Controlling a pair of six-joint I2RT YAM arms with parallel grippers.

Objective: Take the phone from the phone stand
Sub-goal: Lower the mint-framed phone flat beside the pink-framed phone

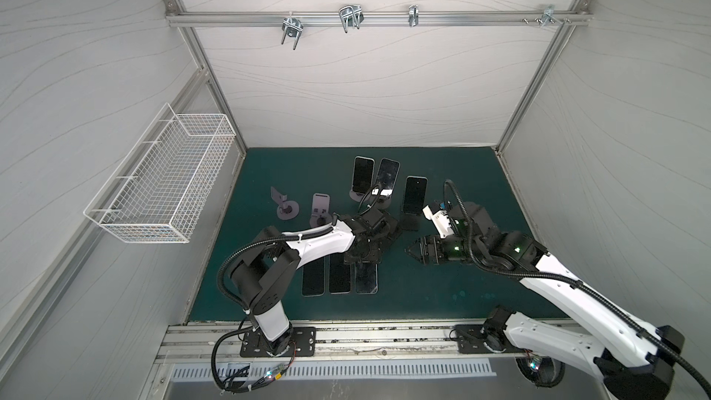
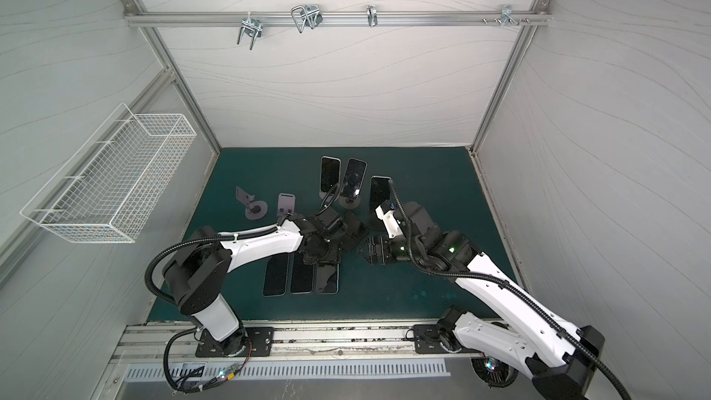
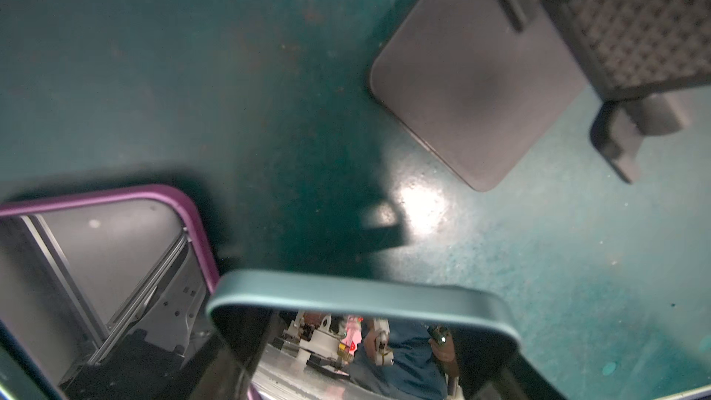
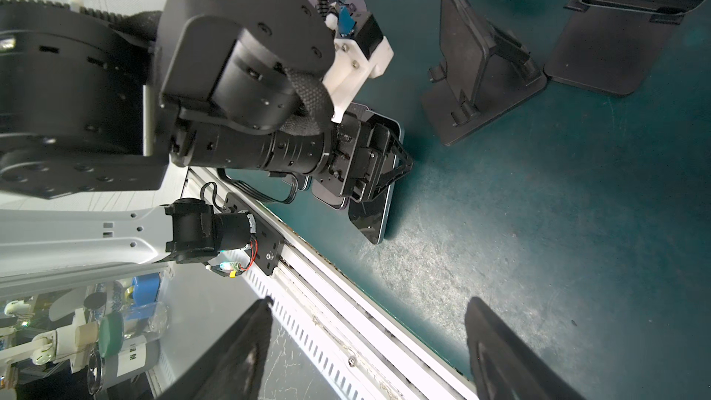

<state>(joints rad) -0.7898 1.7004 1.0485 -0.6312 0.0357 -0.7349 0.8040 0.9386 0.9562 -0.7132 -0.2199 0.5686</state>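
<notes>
**Worktop seen from above and from both wrists.** On the green worktop (image 1: 434, 290), the left pincer (image 4: 401, 161) points down over the rear end of the phone (image 1: 366, 280). This teal-rimmed handset lies third in a row beside two other flat phones (image 1: 339, 273). It cannot be told whether the pincer's fingers clasp the phone or stand free of it. The empty black phone stand (image 4: 481, 78) sits just behind the left pincer, apart from the phone. The right pincer (image 4: 369, 302) hovers near on the right, its fingers wide apart with nothing between them. At the rear, three more phones (image 1: 386, 178) lean upright in stands. Two grey stands (image 1: 320, 207) are at the left.
</notes>
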